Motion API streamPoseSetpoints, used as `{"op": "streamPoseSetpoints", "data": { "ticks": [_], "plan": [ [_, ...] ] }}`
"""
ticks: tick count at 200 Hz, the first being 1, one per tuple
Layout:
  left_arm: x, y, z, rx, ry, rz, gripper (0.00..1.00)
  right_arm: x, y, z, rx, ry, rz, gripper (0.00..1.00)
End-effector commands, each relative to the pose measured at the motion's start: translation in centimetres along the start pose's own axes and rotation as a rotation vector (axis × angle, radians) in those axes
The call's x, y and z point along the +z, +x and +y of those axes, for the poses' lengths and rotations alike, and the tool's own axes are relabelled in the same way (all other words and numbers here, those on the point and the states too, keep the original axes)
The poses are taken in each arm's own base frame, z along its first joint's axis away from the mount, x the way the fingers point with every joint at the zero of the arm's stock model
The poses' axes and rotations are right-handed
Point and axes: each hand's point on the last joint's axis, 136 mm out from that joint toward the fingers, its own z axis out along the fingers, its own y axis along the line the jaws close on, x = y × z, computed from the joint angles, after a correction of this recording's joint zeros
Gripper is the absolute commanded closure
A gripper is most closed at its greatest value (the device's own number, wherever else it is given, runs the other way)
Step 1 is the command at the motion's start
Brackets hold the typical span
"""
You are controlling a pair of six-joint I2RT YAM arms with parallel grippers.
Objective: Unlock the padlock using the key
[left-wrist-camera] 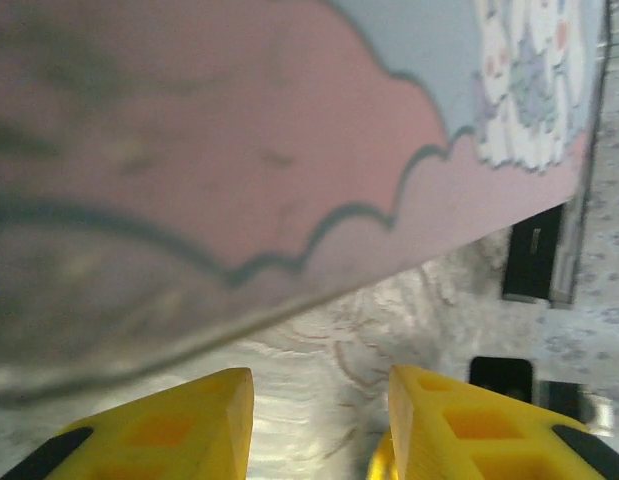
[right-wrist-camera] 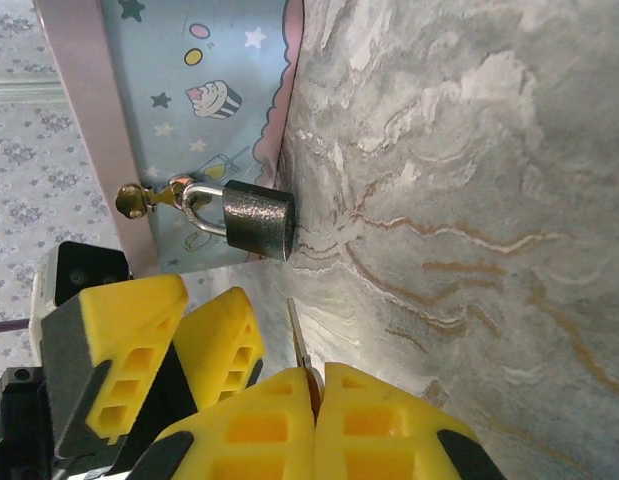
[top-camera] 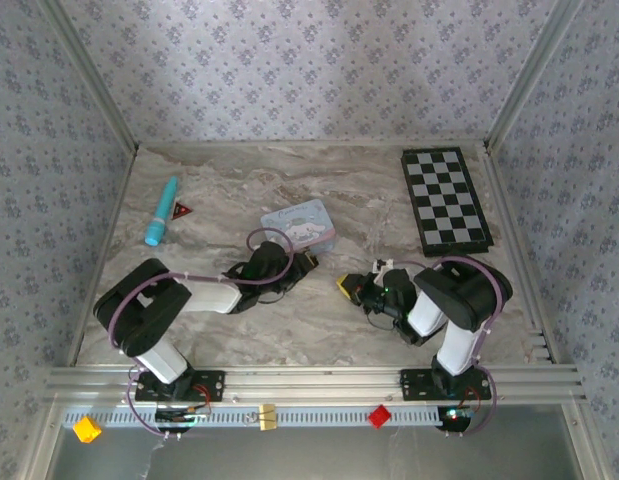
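Right gripper (right-wrist-camera: 314,390) clenched on the thin key (right-wrist-camera: 300,335), just short of the small dark padlock (right-wrist-camera: 257,220) hanging from the tin (right-wrist-camera: 204,140) at the middle of the table (top-camera: 289,330). Left gripper (left-wrist-camera: 319,420) part-open, empty, beside the tin.

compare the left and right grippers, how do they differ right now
The left gripper is open with nothing in it, while the right gripper is shut on a thin key. The left gripper is close up to the tin, while the right gripper stands back from it, its key aimed roughly at the padlock. Both are yellow with black patches.
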Motion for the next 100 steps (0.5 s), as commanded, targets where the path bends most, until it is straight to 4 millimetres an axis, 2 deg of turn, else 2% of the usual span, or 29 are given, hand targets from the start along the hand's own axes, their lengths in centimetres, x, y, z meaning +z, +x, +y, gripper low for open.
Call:
{"op": "streamPoseSetpoints", "data": {
  "ticks": [1,63,100],
  "plan": [
    [0.0,-0.6,3.1,0.068,-0.115,-0.044,0.59,0.1,0.3,-0.3,-0.036,0.003,0.013,1.00],
    [4.0,-0.1,2.4,0.061,0.005,-0.037,0.60,0.1,0.8,-0.3,-0.052,-0.001,0.025,1.00],
    [4.7,-0.5,3.1,0.100,-0.051,-0.048,0.60,-0.2,0.9,-0.3,-0.055,0.002,0.026,1.00]
  ]
}}
